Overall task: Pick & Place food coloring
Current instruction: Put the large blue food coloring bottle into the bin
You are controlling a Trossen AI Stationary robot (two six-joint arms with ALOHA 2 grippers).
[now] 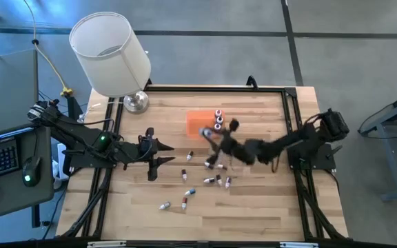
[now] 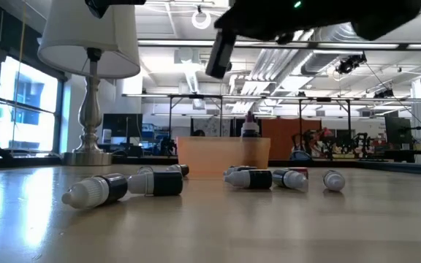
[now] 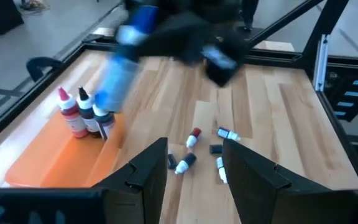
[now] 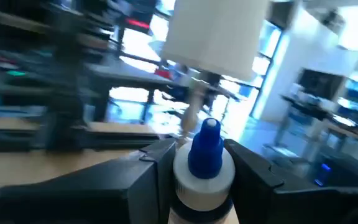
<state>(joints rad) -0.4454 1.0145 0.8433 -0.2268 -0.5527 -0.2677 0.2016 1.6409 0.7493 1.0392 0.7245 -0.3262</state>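
Note:
An orange tray (image 1: 195, 121) (image 3: 48, 158) (image 2: 210, 155) lies at the far middle of the table, with three small dropper bottles (image 1: 218, 118) (image 3: 82, 115) standing upright in its right end. Several more bottles (image 1: 209, 180) (image 2: 152, 183) (image 3: 191, 138) lie on their sides on the wood nearer me. My right gripper (image 1: 207, 133) (image 4: 204, 177) reaches in from the right, shut on a blue-capped bottle (image 4: 205, 155) at the tray's near edge. My left gripper (image 1: 163, 156) (image 3: 194, 168) hovers open left of the scattered bottles, touching nothing. My right gripper pinches the blue-capped bottle between its two fingers at the white collar (image 4: 185, 177) just under the blue tip. The fingers come nearly level from the table's right. The bottle (image 1: 204, 131) is lifted clear of the table, its blurred blue body (image 3: 114, 74) above the tray's near edge.
A white-shaded lamp (image 1: 112, 58) (image 2: 90, 44) stands at the far left corner of the table. Black frame rails (image 1: 291, 110) run along the table's edges. Bare wood lies near the front edge (image 1: 205, 224) and on the right side.

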